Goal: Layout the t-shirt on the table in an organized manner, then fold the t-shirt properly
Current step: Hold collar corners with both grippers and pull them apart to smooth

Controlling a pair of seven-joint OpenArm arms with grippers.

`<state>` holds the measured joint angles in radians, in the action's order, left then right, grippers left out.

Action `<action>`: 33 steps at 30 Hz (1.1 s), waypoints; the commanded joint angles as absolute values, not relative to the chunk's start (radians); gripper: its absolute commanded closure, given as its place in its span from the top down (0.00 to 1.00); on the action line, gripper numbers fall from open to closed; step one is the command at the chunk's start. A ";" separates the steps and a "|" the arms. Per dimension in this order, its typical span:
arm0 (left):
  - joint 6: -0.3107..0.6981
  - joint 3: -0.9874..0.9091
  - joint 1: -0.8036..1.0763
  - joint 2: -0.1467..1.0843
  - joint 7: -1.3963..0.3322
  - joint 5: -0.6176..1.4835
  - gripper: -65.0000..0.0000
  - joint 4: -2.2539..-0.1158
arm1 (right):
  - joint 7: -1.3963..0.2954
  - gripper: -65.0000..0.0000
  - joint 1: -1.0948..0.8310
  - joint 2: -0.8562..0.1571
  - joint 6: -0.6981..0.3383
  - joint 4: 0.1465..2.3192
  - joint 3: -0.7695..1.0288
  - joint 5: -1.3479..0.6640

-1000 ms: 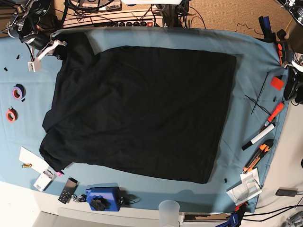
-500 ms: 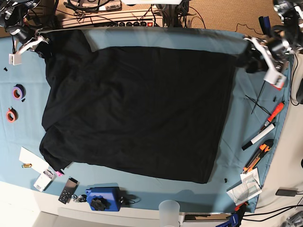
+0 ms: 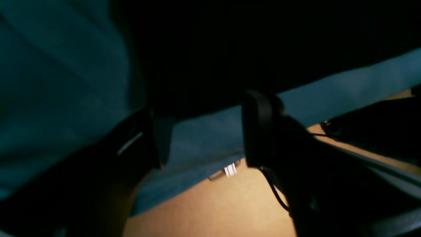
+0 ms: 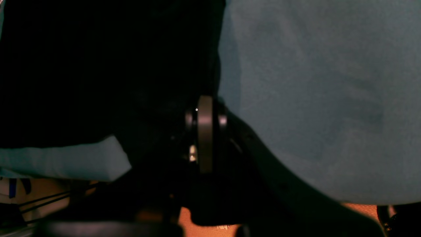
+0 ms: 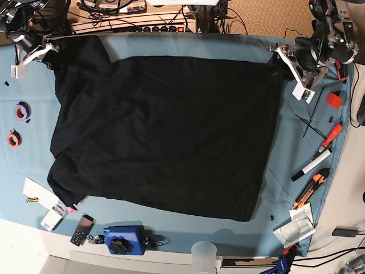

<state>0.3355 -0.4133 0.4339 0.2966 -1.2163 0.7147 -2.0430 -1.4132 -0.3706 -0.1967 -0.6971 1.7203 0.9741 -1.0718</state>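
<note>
The black t-shirt lies spread flat over most of the table, plain side up, no print showing. My right gripper is at the shirt's far left corner, shut on the black fabric; its closed fingertips press together at the cloth's edge. My left gripper hovers at the far right corner with its jaws part open. In the left wrist view the left gripper has only blue table cloth between its fingers, and the shirt's edge lies just beyond them.
Two tape rolls lie at the left edge. Markers and an orange cutter lie at the right. A blue device and a plastic cup stand at the front edge. A power strip runs behind the table.
The right gripper pulled the shirt's far left corner outward, then held still. The left arm swung in from the right to the shirt's far right corner and its jaws widened.
</note>
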 commanded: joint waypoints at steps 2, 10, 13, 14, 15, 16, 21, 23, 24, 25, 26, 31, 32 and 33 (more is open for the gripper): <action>0.328 -0.418 0.432 0.310 -1.187 0.725 0.52 -2.016 | -1.396 0.00 -0.371 -0.216 -0.698 1.734 0.981 -1.091; 0.341 -0.418 0.428 0.307 -1.142 0.801 0.50 -1.898 | -1.396 0.00 -0.371 -0.216 -0.698 1.734 0.981 -1.091; 0.340 -0.418 0.410 0.279 -1.140 0.815 0.38 -1.898 | -1.396 0.00 -0.372 -0.216 -0.698 1.734 0.981 -1.092; 0.339 -0.418 0.404 0.265 -1.134 0.815 0.30 -1.898 | -1.396 0.00 -0.372 -0.216 -0.698 1.734 0.981 -1.092; 0.334 -0.418 0.400 0.251 -1.136 0.815 0.20 -1.898 | -1.396 0.00 -0.372 -0.216 -0.698 1.734 0.981 -1.092; 0.329 -0.418 0.398 0.241 -1.136 0.815 0.10 -1.898 | -1.396 0.00 -0.372 -0.216 -0.698 1.734 0.981 -1.092; 0.333 -0.419 0.398 0.242 -1.163 0.814 0.00 -1.898 | -1.396 0.00 -0.371 -0.218 -0.698 1.734 0.986 -1.092; 0.333 -0.422 0.399 0.255 -1.188 0.803 0.00 -1.899 | -1.396 0.00 -0.371 -0.226 -0.698 1.734 0.999 -1.102; 0.333 -0.425 0.399 0.260 -1.194 0.784 0.00 -1.899 | -1.396 0.00 -0.371 -0.231 -0.698 1.734 1.010 -1.104; 0.332 -0.431 0.400 0.267 -1.198 0.768 0.00 -1.899 | -1.396 0.00 -0.371 -0.236 -0.698 1.734 1.025 -1.104; 0.332 -0.436 0.402 0.275 -1.198 0.758 0.00 -1.899 | -1.396 0.00 -0.371 -0.239 -0.698 1.734 1.042 -1.103; 0.332 -0.439 0.405 0.306 -1.220 0.763 0.00 -1.899 | -1.396 0.00 -0.415 -0.249 -0.698 1.734 1.109 -1.103; 0.332 -0.439 0.405 0.309 -1.225 0.762 0.00 -1.899 | -1.396 0.00 -0.426 -0.249 -0.698 1.734 1.121 -1.103; 0.332 -0.439 0.409 0.314 -1.228 0.762 0.00 -1.899 | -1.396 0.00 -0.435 -0.249 -0.698 1.734 1.132 -1.103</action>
<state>0.3325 -0.4328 0.4049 0.2977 -1.2224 0.7650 -1.8839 -1.4147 -0.4316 -0.2279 -0.6971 1.7199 1.1213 -1.0866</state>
